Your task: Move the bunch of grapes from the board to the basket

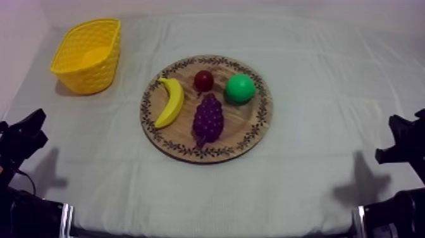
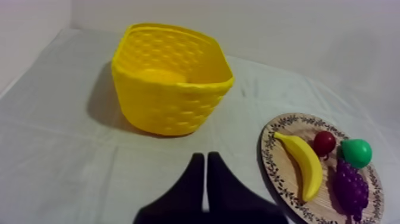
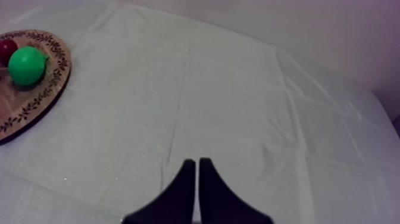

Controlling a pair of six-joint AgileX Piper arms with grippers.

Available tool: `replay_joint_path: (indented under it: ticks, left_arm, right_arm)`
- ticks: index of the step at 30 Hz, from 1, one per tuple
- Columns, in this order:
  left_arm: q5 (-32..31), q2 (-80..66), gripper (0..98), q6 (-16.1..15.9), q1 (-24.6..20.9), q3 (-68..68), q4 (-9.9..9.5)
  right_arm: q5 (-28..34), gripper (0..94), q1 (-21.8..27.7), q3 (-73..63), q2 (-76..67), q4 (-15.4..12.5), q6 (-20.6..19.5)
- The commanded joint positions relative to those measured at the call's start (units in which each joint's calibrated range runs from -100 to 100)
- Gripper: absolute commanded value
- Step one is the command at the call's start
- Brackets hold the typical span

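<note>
- Top view: the camera sits above the table and looks down at a slant, far enough back to take in most of the cloth (image 1: 316, 177). Wooden board (image 1: 243, 126) at frame centre, yellow basket (image 1: 88, 79) upper left, left arm (image 1: 22, 136) at the lower left edge, right arm (image 1: 405, 142) at the lower right edge.
- Left wrist view: low over the cloth, behind the left gripper (image 2: 205, 156). It faces the basket at close range, with the board beside it.
- Right wrist view: low, behind the right gripper (image 3: 196, 161). It faces open cloth and the far wall and catches one edge of the board.
- Overlap: all three views include the board. The top and left wrist views share the basket. Both wrist views share the small red fruit (image 3: 6, 50) and the green fruit (image 3: 27, 65).
</note>
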Motion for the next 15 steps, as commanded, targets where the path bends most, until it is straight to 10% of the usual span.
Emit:
replay_joint_path:
  ticks: [1,15]
  left_arm:
    - [0.0,0.0,0.1,0.0,0.0,0.0,0.02]
    - [0.0,0.0,0.1,0.1,1.2,0.0,0.02]
  right_arm:
    - [0.0,0.3,0.0,0.0,0.0,0.0,0.0]
    - [0.0,0.3,0.0,0.0,0.0,0.0,0.0]
